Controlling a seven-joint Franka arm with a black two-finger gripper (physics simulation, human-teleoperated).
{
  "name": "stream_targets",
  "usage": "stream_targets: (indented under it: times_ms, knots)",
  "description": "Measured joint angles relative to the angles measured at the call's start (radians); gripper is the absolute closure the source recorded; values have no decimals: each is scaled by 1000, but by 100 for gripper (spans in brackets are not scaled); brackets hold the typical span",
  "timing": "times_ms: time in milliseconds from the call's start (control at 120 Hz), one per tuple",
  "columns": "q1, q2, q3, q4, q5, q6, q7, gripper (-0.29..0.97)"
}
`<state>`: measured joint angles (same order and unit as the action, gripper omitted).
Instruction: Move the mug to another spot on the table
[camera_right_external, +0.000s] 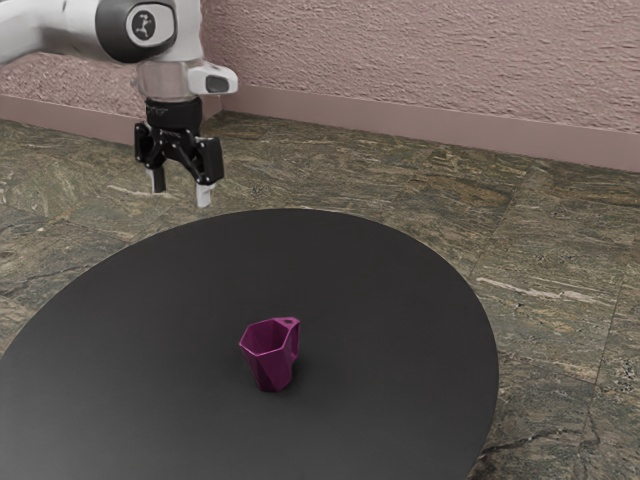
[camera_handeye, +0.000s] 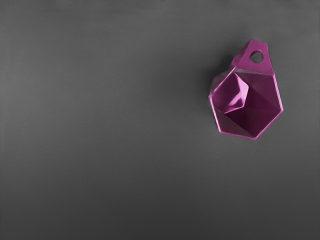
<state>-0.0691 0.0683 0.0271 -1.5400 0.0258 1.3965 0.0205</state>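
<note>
Fingers (camera_right_external: 204, 192) apart, holding nothing, high above round black tabletop (camera_right_external: 400, 290), toward exterior view's left. Purple mug (camera_right_external: 270, 355) upright near tabletop centre, well apart from fingers, handle up top. Judged progress: nothing done; approach, grasp, lift, relocate all left.

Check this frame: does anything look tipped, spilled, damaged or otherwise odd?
Nothing stands out. The faceted magenta mug stands upright and empty on the round black table, with no visible spill or damage. The black two-finger gripper hangs open above the table, apart from the mug, holding nothing.
</note>
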Motion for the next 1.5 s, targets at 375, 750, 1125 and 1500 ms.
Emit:
stream_targets:
  times_ms: [375, 750, 1125, 1500]
  knots:
    - [12, 18, -8, -52, -2, 199, -63, 0]
    - [13, 109, -78, -232, -46, 486, -47, 0]
    - [12, 233, -121, -266, -14, 645, 144, 0]
    - [3, 329, -153, -249, -13, 739, 211, 0]
